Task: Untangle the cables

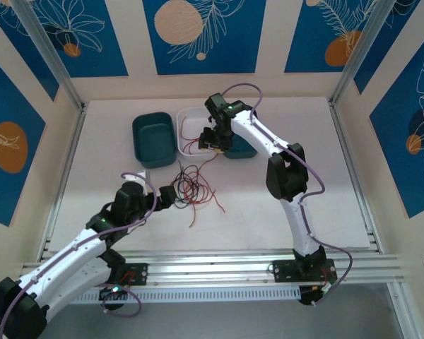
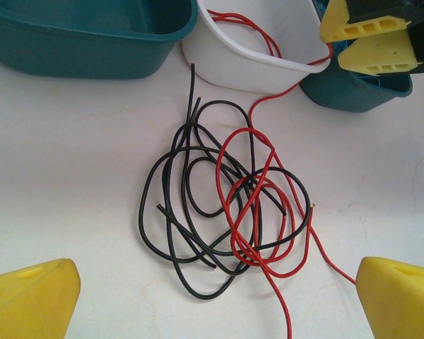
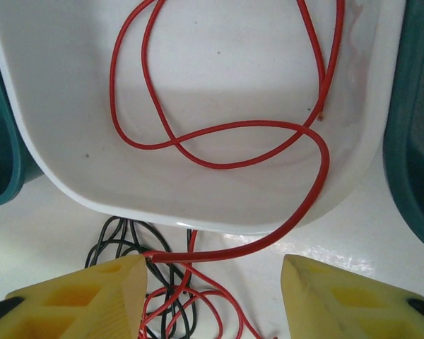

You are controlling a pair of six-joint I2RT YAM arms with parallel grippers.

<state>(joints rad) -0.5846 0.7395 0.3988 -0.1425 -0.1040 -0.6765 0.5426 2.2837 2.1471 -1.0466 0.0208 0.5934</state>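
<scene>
A tangle of black and red cables (image 1: 191, 185) lies on the white table in front of the bins; in the left wrist view the same tangle (image 2: 226, 205) lies just ahead of my left gripper (image 2: 219, 296), whose yellow fingers stand wide apart with nothing between them. One red cable (image 3: 219, 131) loops inside the white bin (image 3: 71, 169), comes over its near rim, and runs on past the left finger (image 3: 120, 282) of my right gripper (image 3: 215, 282) into the tangle. That gripper's jaws are apart and not clamped on the cable. It hovers over the bin's near rim (image 1: 213, 141).
A teal bin (image 1: 154, 138) stands left of the white bin (image 1: 191, 111), and another teal bin (image 1: 242, 150) stands right of it, partly under the right arm. A loose red strand (image 1: 215, 201) trails from the tangle toward the front. Side walls enclose the table.
</scene>
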